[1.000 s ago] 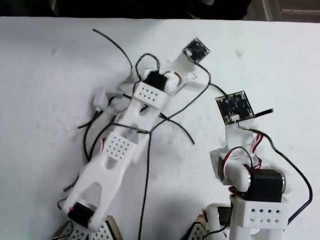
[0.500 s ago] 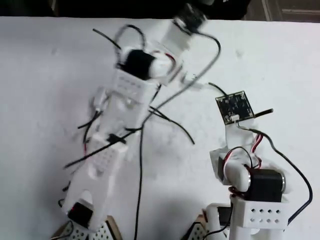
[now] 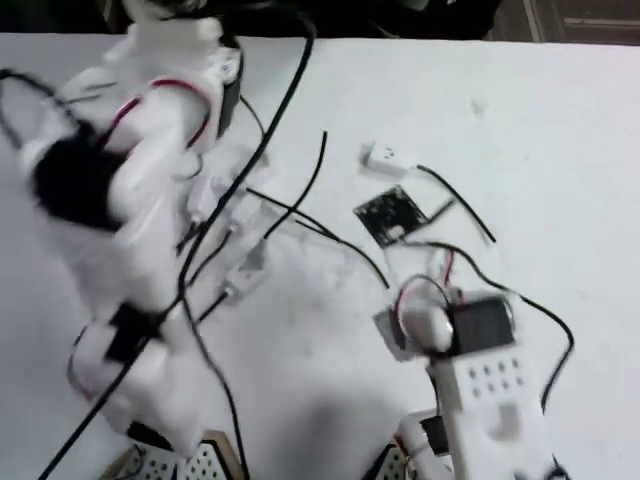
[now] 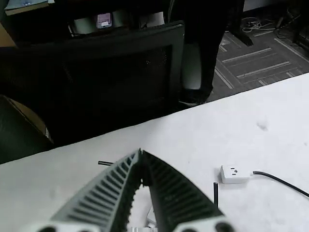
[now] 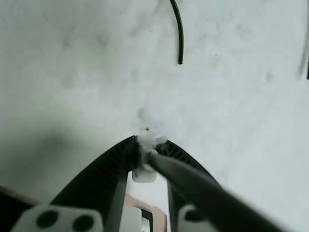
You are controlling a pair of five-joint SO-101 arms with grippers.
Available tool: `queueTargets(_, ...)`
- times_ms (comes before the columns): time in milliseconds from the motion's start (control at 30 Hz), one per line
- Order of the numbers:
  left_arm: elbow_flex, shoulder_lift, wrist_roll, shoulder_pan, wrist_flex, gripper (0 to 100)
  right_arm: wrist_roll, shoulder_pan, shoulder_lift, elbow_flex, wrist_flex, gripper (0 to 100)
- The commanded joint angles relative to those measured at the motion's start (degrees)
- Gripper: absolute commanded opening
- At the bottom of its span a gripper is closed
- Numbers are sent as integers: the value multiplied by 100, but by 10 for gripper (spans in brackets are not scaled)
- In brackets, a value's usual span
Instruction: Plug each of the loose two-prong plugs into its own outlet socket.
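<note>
- We open on the white outlet socket [image 3: 385, 157], lying on the counter [image 3: 520, 120] with nothing plugged into it. Its black cable [image 3: 455, 203] runs away from it on the right arm's side.
- Well left of the socket, several white pieces [image 3: 245, 268] lie among loose black wires [image 3: 310, 180]. They are too blurred for us to call them plug or socket.
- The left pincer [image 4: 141, 155] is closed, ribbed jaws tip to tip with nothing between them. It hangs above the counter, apart from the socket.
- The right pincer [image 5: 145, 145] has its jaws drawn together over bare counter, with a small white bit [image 5: 144, 173] in between. We cannot tell whether that bit is gripped or what it is.
- The right arm [image 3: 480, 370] stands on the near side of the socket, with its black circuit board [image 3: 390, 213] close to the socket.
- The left arm [image 3: 130, 200] rears up well left of the socket, over the wires.
- Past the counter's far edge, behind the socket, we see a dark chair [image 4: 120, 72].
</note>
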State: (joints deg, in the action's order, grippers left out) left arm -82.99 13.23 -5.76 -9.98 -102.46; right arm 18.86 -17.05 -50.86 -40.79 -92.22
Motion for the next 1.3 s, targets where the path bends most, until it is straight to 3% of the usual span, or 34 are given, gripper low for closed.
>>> queueTargets(0, 1723, -2079, -88, 40, -9, 23, 62, -286, 769, 9, 426, 18)
queueTargets(433, 7763, -7336, -677, 980, 615, 27, 18, -998, 2624, -431, 1692, 29)
queueTargets(633, 10119, -9015, -686, 1376, 1354, 27, 9, -954, 2413, -18, 1297, 223)
queueTargets(767, 11279, -9886, -695, 1499, 1600, 28, 26, -901, 1991, 642, 831, 229)
queueTargets(967, 12571, -10826, -695, 1754, 1767, 28, 176, 101, 2255, 1767, 1042, 229)
queueTargets(1100, 12967, -11327, -703, 2044, 1952, 28, 826, 848, 3301, 2268, 1525, 229)
queueTargets(1267, 13451, -11670, -765, 2360, 2215, 28, 993, 1429, 4848, 3042, 2202, 229)
